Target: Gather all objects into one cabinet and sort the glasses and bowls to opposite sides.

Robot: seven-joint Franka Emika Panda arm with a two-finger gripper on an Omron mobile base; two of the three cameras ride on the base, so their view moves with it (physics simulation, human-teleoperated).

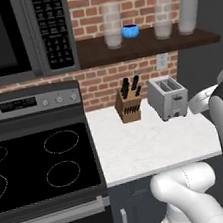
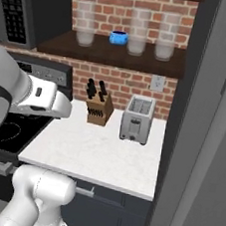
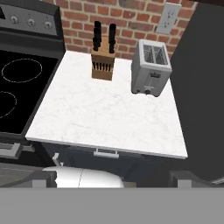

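Observation:
A small glossy blue bowl [image 1: 130, 31] [image 2: 118, 37] sits on a dark wooden wall shelf [image 1: 144, 47] [image 2: 112, 57]. Three tall clear glasses stand on the same shelf: one [image 1: 112, 25] [image 2: 86, 24] left of the bowl, and two [image 1: 162, 17] [image 1: 188, 11] to its right. My gripper [image 3: 116, 178] hangs well above the front edge of the white counter [image 3: 109, 113]. Its fingertips [image 3: 43, 178] stand wide apart with nothing between them, so it is open. It is in front of the shelf. The cabinet is under the counter.
On the counter stand a wooden knife block [image 1: 129, 106] [image 3: 103, 65] and a silver toaster [image 1: 168, 97] [image 3: 151, 68]. A black stove [image 1: 35, 165] lies to the left, under a microwave [image 1: 19, 36]. A tall grey panel with a bar handle [image 2: 216, 147] bounds the right.

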